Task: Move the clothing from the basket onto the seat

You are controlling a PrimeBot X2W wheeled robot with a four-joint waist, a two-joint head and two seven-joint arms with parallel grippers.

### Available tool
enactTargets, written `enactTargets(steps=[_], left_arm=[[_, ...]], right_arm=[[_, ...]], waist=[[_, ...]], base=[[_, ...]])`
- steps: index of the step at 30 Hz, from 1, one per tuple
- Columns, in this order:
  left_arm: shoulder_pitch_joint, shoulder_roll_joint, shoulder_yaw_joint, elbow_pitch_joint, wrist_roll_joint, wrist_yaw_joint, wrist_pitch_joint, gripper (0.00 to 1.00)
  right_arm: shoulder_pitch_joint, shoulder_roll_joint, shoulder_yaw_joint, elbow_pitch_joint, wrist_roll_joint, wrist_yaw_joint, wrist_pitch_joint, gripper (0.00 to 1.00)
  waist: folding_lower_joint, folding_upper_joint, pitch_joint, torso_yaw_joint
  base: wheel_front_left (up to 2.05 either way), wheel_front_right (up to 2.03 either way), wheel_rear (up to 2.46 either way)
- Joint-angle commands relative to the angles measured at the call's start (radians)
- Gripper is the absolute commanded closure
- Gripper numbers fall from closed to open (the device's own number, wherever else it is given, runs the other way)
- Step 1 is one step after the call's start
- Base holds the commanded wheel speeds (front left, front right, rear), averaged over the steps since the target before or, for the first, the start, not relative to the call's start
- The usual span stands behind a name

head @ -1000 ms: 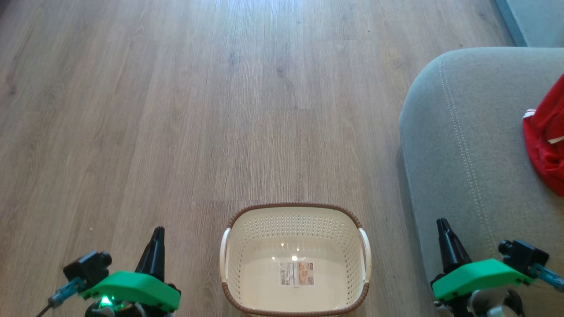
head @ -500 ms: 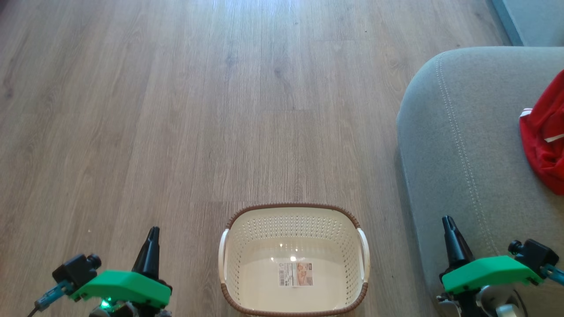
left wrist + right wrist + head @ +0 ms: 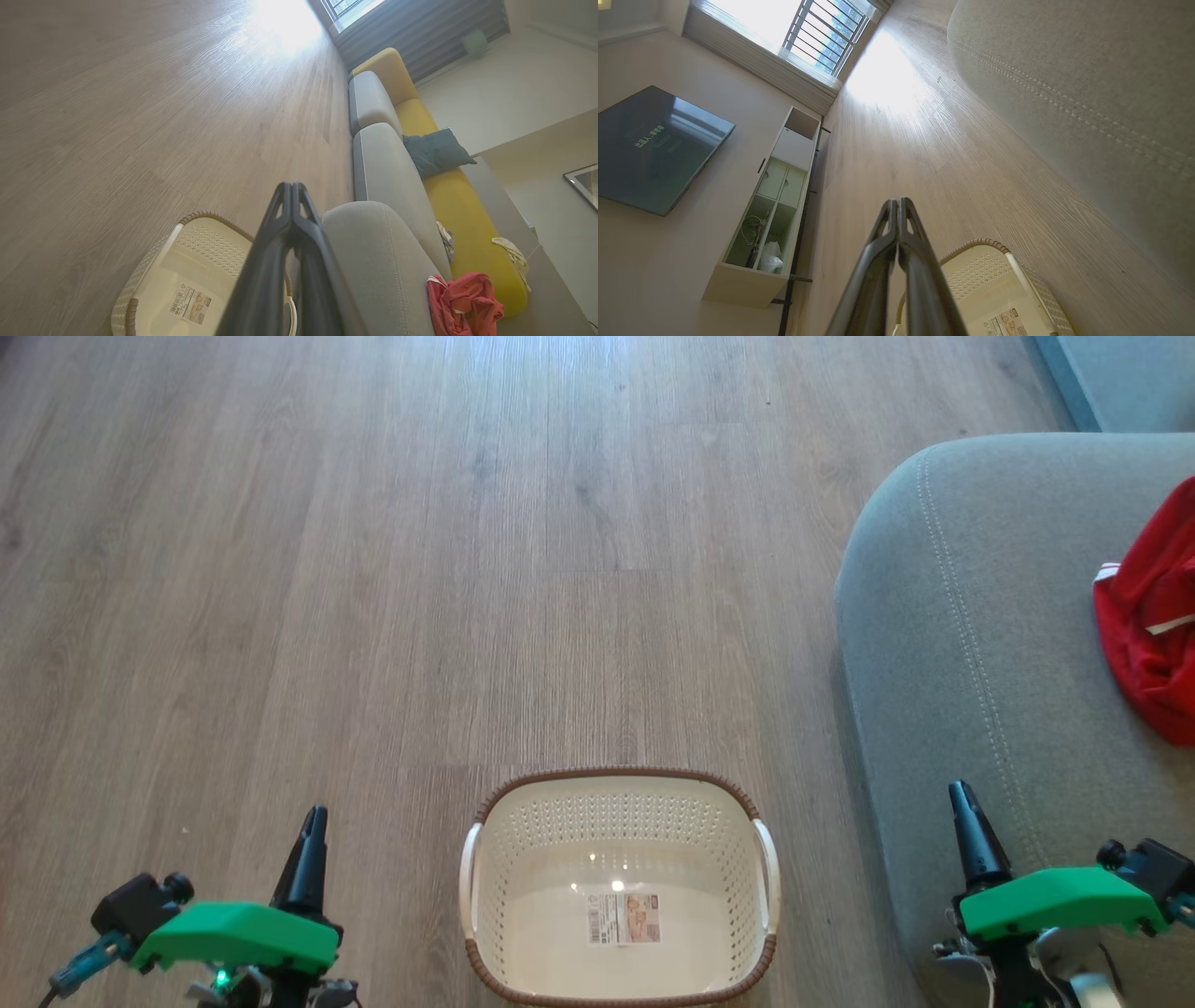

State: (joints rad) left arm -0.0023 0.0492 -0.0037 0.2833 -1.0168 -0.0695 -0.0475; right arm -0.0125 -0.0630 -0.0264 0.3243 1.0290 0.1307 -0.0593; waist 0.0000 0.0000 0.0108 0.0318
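The cream-white basket (image 3: pixel 485 887) with a brown rim stands on the floor at the bottom centre, holding nothing but a paper label on its base. The red clothing (image 3: pixel 1150 635) with thin white trim lies on the grey-green seat (image 3: pixel 971 644) at the right edge. In the left wrist view the clothing (image 3: pixel 462 303) rests on the seat (image 3: pixel 387 266), beside the basket (image 3: pixel 163 261). My left gripper (image 3: pixel 313 819) hangs shut and holding nothing left of the basket. My right gripper (image 3: pixel 962 795) is shut over the seat's near corner, holding nothing. Both wrist views show pressed-together fingertips: left gripper (image 3: pixel 290 186), right gripper (image 3: pixel 898 201).
Wood-look floor stretches ahead and to the left. In the left wrist view a yellow sofa back (image 3: pixel 448 196) carries a dark teal cushion (image 3: pixel 434 151) and small cloths. The right wrist view has a low shelf unit (image 3: pixel 770 210), a wall screen (image 3: pixel 649 149) and a bright window (image 3: pixel 817 32).
Both grippers have moved a little higher in the head view and spread slightly outward. The head view has shifted a little, so the seat and clothing sit slightly further left.
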Motion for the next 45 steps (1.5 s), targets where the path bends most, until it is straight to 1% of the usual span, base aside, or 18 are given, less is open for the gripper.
enactTargets(steps=[1, 45], left_arm=[[-0.057, 0.001, 0.026, -0.033, -0.03, -0.013, 0.007, 1.0], [-0.097, 0.001, 0.102, -0.037, -0.495, -0.053, 0.134, 1.0]], right_arm=[[-0.052, -0.002, 0.004, -0.039, 0.033, 0.0, 0.01, 1.0], [-0.087, 0.003, -0.063, -0.073, 0.493, 0.0, 0.137, 1.0]], waist=[[0.0, 0.0, 0.0, -0.001], [0.0, 0.0, -0.006, -0.026]], base=[[0.0, 0.0, 0.0], [0.0, 0.0, 0.0]])
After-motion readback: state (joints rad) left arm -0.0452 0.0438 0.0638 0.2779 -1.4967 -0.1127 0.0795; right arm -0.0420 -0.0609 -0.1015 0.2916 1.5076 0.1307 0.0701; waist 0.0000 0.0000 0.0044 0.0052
